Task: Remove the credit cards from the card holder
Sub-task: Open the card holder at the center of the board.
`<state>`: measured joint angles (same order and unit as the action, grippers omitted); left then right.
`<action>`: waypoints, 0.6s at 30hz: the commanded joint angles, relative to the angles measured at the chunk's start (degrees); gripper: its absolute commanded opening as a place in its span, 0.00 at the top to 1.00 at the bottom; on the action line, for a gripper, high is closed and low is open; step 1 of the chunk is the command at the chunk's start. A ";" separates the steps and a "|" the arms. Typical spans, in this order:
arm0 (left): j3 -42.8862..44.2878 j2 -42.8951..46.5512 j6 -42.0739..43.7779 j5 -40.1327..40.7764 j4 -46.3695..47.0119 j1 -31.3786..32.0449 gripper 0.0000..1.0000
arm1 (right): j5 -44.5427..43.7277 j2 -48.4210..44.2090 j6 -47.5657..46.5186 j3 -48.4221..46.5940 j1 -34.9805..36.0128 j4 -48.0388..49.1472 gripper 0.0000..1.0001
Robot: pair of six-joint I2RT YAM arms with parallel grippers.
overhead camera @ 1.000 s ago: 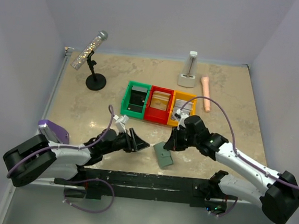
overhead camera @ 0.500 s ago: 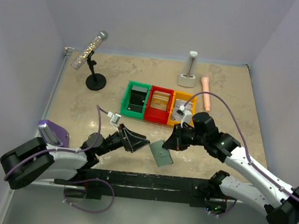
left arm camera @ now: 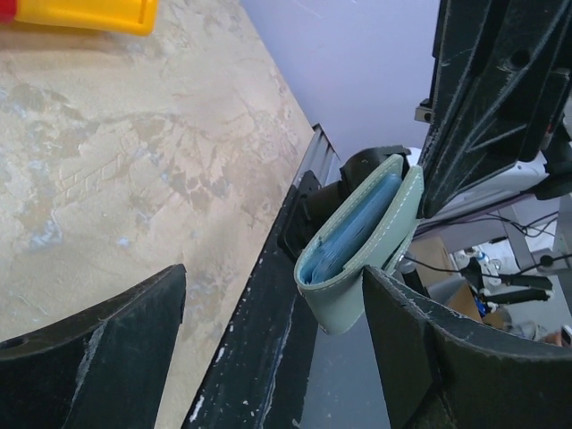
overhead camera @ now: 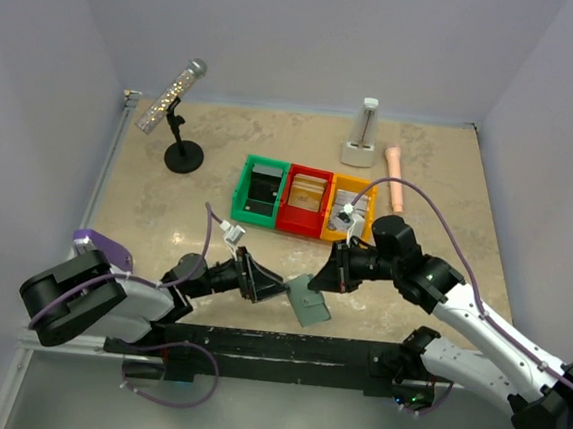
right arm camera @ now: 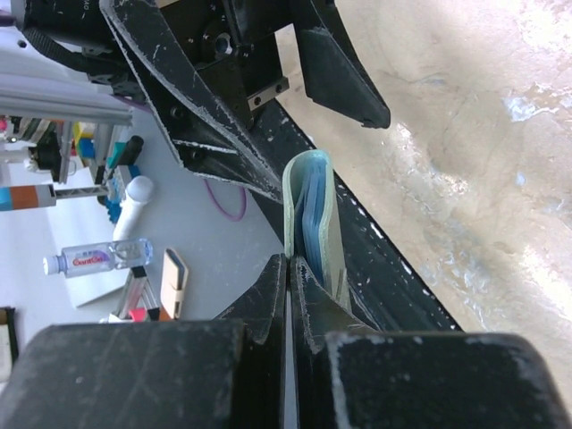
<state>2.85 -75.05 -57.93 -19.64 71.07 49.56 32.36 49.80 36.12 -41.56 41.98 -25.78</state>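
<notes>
The card holder (overhead camera: 309, 300) is folded nearly shut, grey-green outside with pale blue panels inside, and hangs tilted above the table's near edge. My right gripper (overhead camera: 329, 277) is shut on one outer flap of the card holder (right arm camera: 308, 210), pinching it at its edge (right arm camera: 290, 264). My left gripper (overhead camera: 277, 287) stands open right beside it. In the left wrist view the card holder (left arm camera: 357, 255) lies between the spread fingers, close to the right finger (left arm camera: 429, 357), with the gripper (left arm camera: 273, 335) not closed on it. The credit cards are hidden inside the holder.
Green (overhead camera: 260, 190), red (overhead camera: 307, 198) and yellow (overhead camera: 353, 202) bins stand in a row mid-table. A microphone on a black stand (overhead camera: 180, 115) is back left. A white object (overhead camera: 361, 141) and a pink cylinder (overhead camera: 394, 179) lie back right. A black rail (overhead camera: 285, 345) runs along the near edge.
My left gripper has opened wider and risen, and its fingers flank the card holder. My right gripper has lifted the held holder higher.
</notes>
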 commanded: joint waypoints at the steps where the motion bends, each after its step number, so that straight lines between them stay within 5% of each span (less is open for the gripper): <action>1: 1.27 2.53 -0.25 -3.56 18.05 0.01 0.16 | 2.71 -0.58 1.41 -3.09 -0.05 3.98 1.00; 12: 4.35 4.30 -2.18 -8.39 17.97 0.10 0.20 | 4.47 0.47 2.90 -2.74 -0.05 7.06 1.00; 18: 5.15 4.20 -2.54 -9.36 17.97 0.27 0.31 | 4.47 0.91 2.82 -3.00 0.03 7.32 1.00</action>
<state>6.33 -71.13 -60.07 -27.09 71.61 49.58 34.52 50.74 38.35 -41.56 41.98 -21.41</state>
